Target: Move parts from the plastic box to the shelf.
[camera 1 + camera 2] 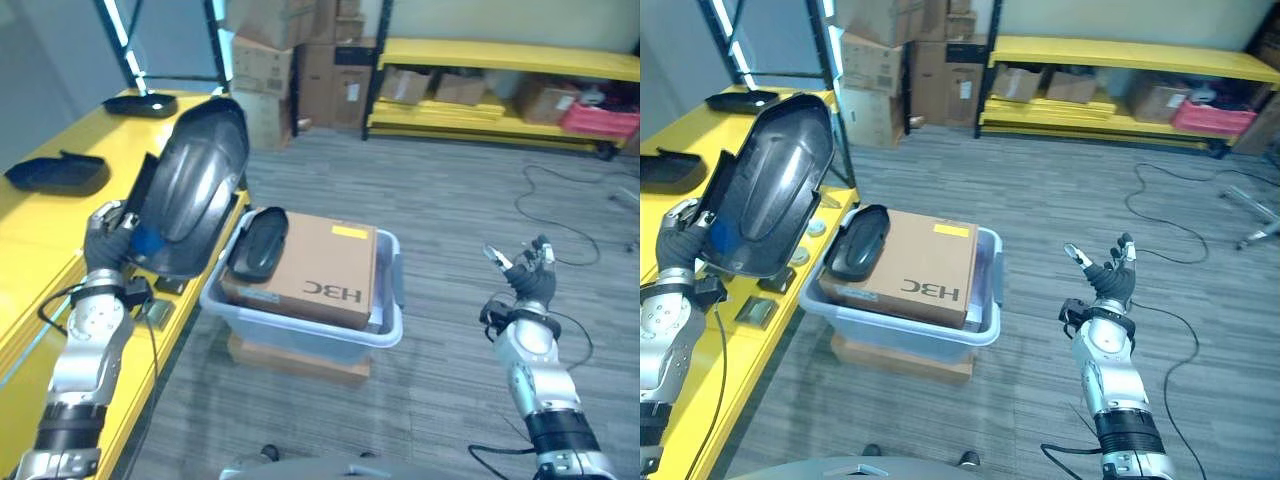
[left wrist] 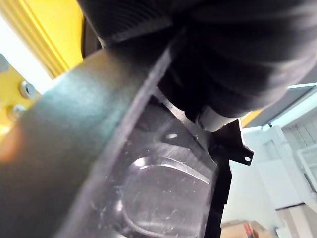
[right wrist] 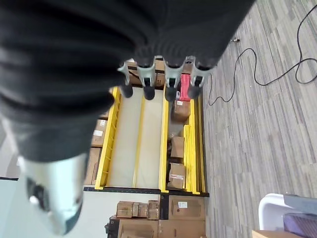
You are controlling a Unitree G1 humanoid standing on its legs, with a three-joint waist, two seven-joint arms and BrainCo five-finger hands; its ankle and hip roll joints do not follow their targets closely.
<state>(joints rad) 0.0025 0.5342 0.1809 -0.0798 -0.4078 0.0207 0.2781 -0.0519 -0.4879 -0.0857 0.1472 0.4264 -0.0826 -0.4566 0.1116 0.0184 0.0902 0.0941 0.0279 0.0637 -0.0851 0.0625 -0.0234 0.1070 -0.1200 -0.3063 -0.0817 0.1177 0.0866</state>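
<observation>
Nearest on the left, the left hand is curled around the lower edge of a large dark curved part, holding it upright and tilted over the edge of the yellow shelf. On the right side the right hand is raised over the grey floor with its fingers straight and spread, holding nothing.

Between the two arms stands the pale blue plastic box, resting on a flat cardboard slab on the floor. Inside it a brown cardboard carton takes up most of the space, and a smaller dark oval part lies on the carton's left end, reaching over the box rim.

Farther along the yellow shelf lie two more dark parts, well apart from one another. At the back of the room stacked cardboard boxes stand beside a low yellow rack that carries further cartons and a red bin
</observation>
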